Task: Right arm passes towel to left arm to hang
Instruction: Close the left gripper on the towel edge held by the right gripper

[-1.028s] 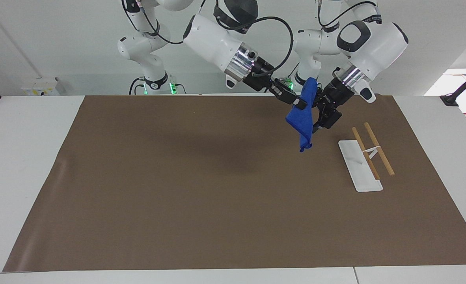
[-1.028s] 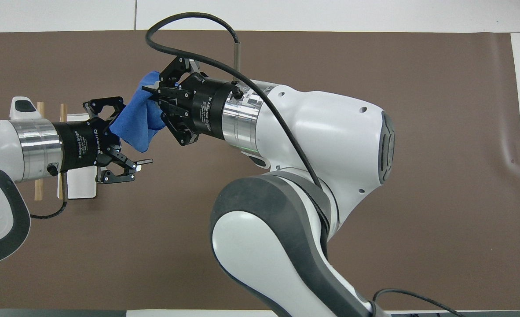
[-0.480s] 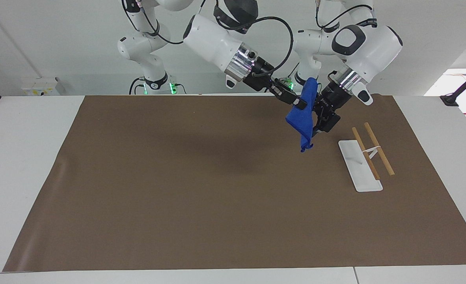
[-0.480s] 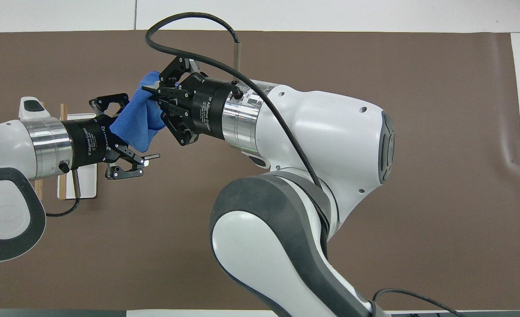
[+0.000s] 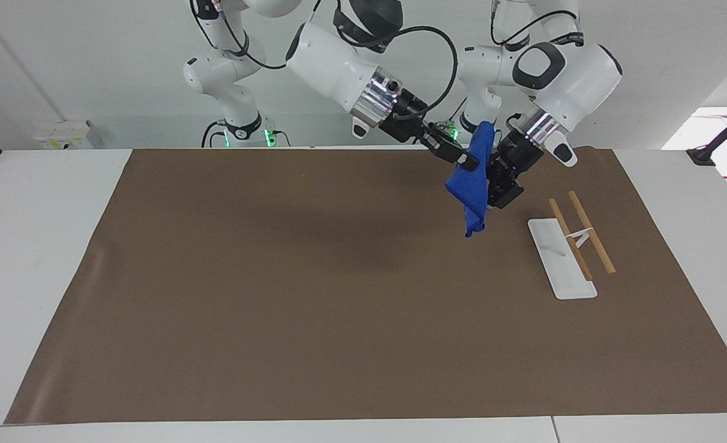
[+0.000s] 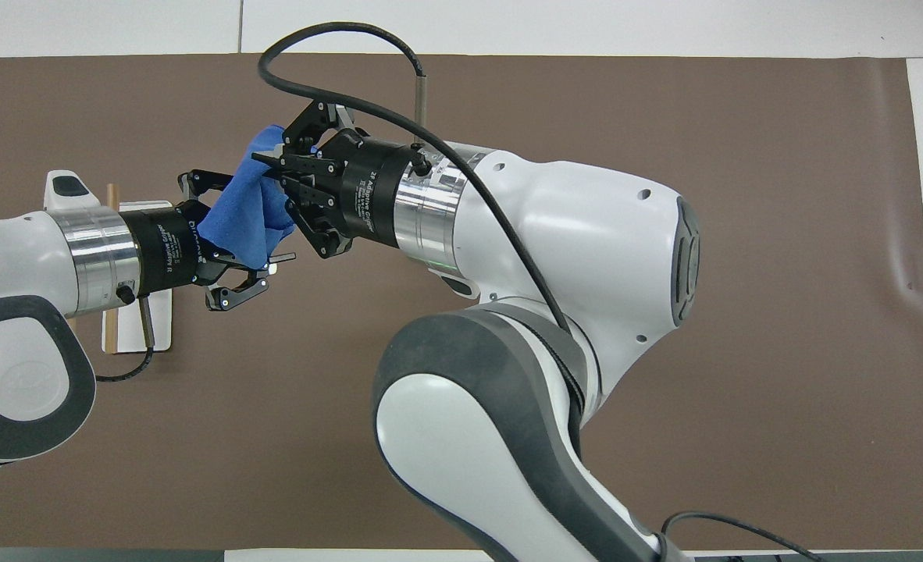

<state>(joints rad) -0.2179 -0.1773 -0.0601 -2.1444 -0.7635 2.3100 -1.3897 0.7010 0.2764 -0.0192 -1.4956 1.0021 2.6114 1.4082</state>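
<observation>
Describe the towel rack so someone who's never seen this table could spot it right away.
Start at the brown mat covering the table and go to the left arm's end. There stands the towel rack: a flat white base carrying two parallel wooden rods, beside where the blue towel hangs. Nothing else there is wooden.

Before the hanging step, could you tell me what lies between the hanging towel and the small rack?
In the facing view, the left gripper hangs there, beside the towel; below it lies only bare brown mat up to the rack.

brown mat (image 5: pixel 277 295), white rack (image 5: pixel 560 258) — wooden rods (image 5: pixel 591 241)
</observation>
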